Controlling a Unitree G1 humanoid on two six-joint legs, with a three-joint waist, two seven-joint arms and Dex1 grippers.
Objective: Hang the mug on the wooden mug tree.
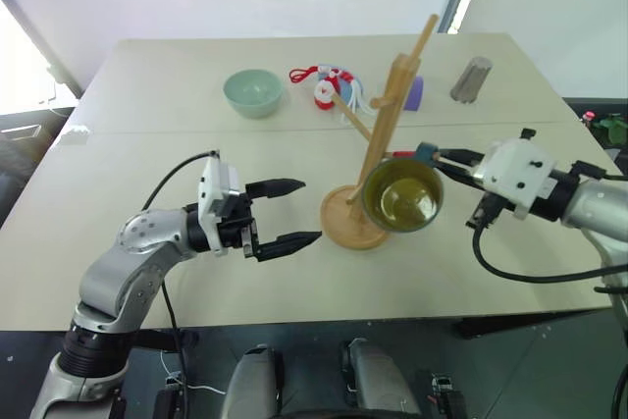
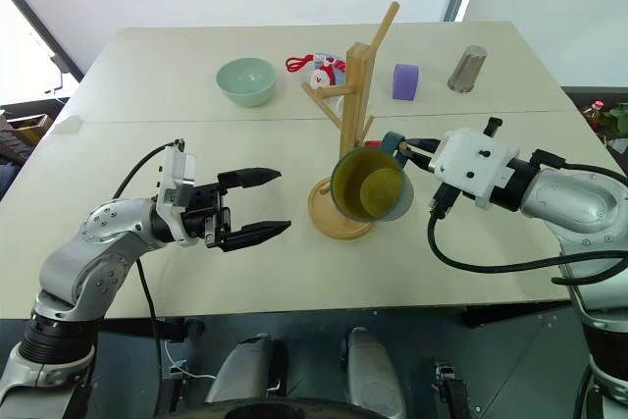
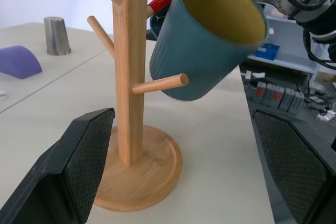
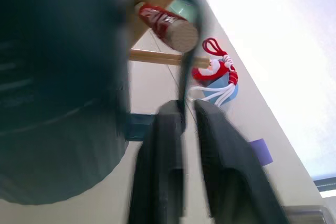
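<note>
— Teal mug (image 2: pixel 371 183) where?
— On red-tipped peg (image 4: pixel 167 24) of tree (image 2: pixel 345 159), handle over it. R gripper (image 4: pixel 189 109) fingers a bit apart round handle.
— L gripper (image 2: pixel 270 203)?
— Wide open, empty, beside tree base.

A lab-like room: pale worktables (image 1: pixel 147 193), with cluttered equipment shelves (image 3: pixel 283 87) beside them.

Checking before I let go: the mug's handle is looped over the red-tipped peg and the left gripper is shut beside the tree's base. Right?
Not quite: the left gripper is open, as the left eye view shows. The mug's handle is around the red-tipped peg.
</note>
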